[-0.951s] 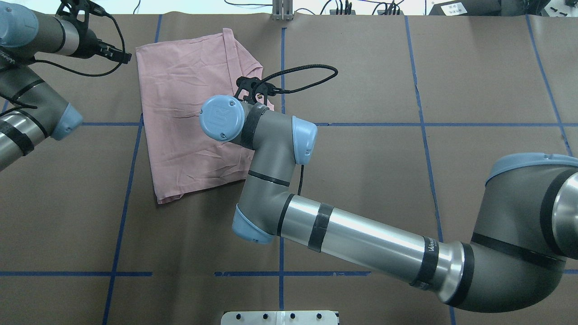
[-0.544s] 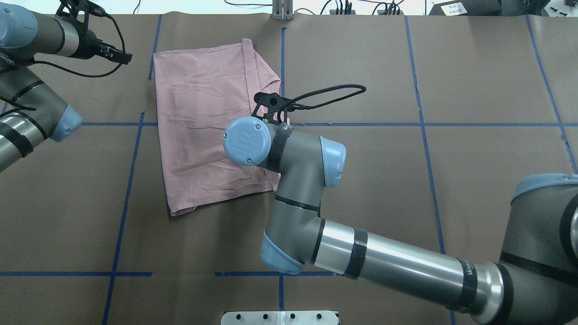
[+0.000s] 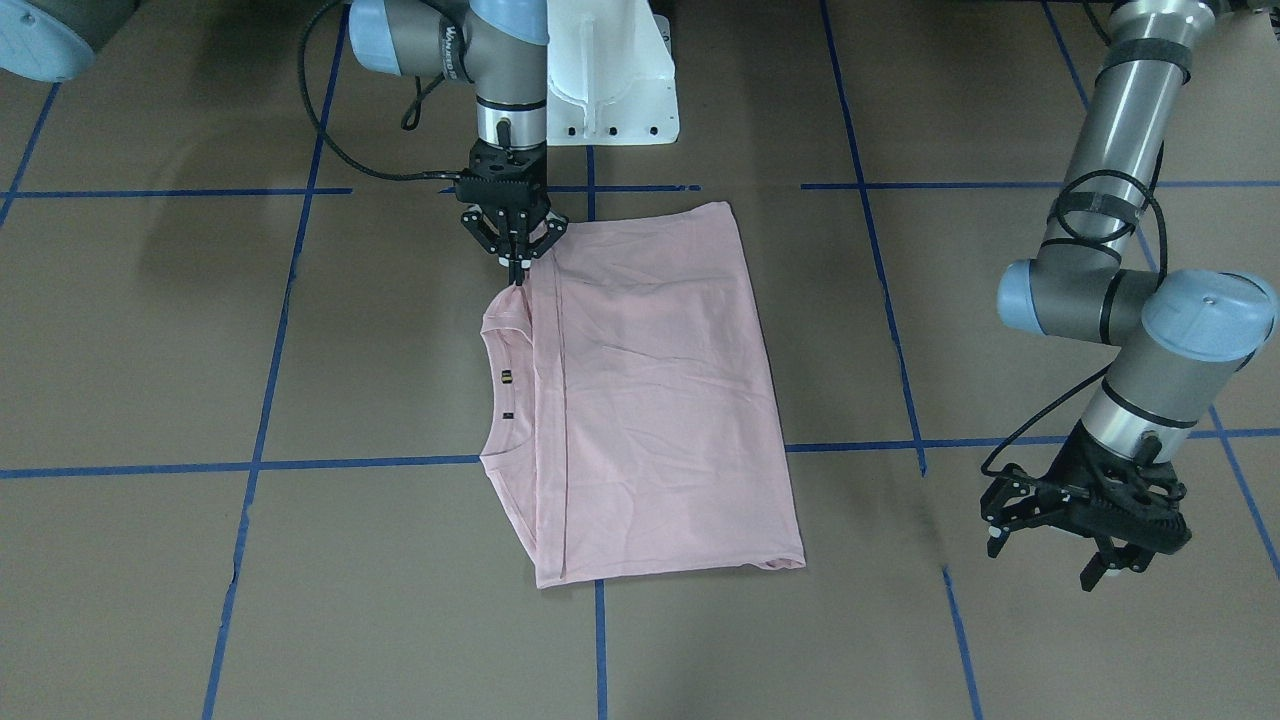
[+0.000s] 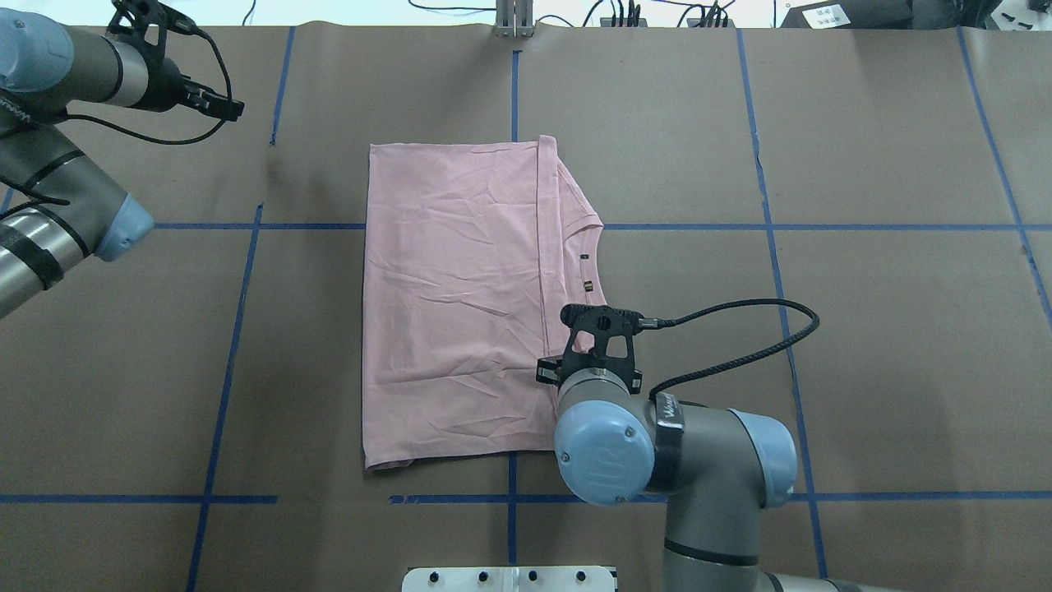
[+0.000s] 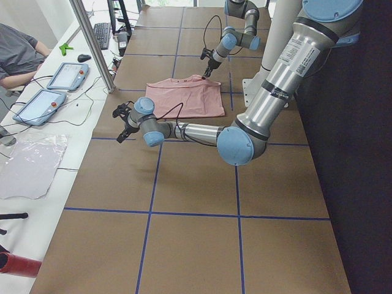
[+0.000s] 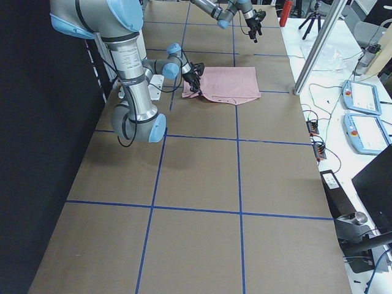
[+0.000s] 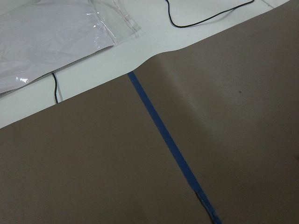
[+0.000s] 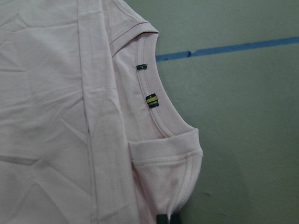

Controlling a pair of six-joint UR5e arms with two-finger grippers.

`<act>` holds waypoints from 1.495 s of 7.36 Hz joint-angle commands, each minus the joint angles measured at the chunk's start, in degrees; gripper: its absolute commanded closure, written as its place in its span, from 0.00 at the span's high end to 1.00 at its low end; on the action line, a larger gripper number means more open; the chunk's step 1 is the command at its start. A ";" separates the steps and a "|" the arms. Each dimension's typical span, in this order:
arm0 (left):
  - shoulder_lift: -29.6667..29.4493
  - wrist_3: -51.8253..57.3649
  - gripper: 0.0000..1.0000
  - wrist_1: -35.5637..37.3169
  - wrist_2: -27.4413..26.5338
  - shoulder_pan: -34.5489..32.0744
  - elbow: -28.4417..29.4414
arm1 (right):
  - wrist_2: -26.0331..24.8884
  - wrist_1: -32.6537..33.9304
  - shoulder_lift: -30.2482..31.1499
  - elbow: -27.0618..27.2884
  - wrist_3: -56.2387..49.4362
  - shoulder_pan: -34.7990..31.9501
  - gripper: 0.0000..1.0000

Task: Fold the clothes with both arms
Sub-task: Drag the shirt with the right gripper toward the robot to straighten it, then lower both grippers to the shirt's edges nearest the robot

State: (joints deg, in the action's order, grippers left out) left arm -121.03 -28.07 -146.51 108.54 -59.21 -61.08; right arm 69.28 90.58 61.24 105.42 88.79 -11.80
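The right claw (image 3: pixel 515 262) is closed down to a narrow pinch on the pink T-shirt (image 3: pixel 650 400), gripping the fabric at the shoulder corner just beside the ribbed collar (image 3: pixel 505 390), on the side of the garment nearest the robot's base. The right wrist view shows 2 dark fingertips (image 8: pixel 168 219) at the folded sleeve hem, and 2 small labels (image 8: pixel 152 100) inside the neckline. The T-shirt lies flat around the middle of the worktop (image 3: pixel 150 350), folded into a tall rectangle with a hemmed edge running along its length, collar towards the robot's right edge and no print showing. The right arm (image 4: pixel 723 460) reaches in from the robot's edge and stands almost upright over that corner. The left claw (image 3: pixel 1045 558) hangs above bare worktop near the far left corner, well apart from the T-shirt, its fingers spread and holding nothing. Its wrist view shows brown paper, a blue tape line (image 7: pixel 163 140) and a clear plastic bag (image 7: pixel 46 37) beyond the worktop's edge.
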 commanded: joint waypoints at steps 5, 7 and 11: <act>2.70 -13.55 1.00 1.31 2.19 2.86 -9.18 | 0.84 -1.45 13.19 17.16 -0.82 1.69 1.00; 11.57 -20.58 1.00 11.08 1.85 8.20 -28.72 | 2.87 -8.88 14.68 17.80 -0.90 1.60 1.00; 18.99 -50.51 1.00 29.59 -12.61 31.11 -55.88 | 9.01 -10.51 14.87 18.24 -2.66 -2.94 1.00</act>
State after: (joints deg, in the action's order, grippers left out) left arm -102.94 -67.99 -120.95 101.29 -35.70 -111.84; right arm 75.70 80.21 76.26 123.66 86.78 -12.31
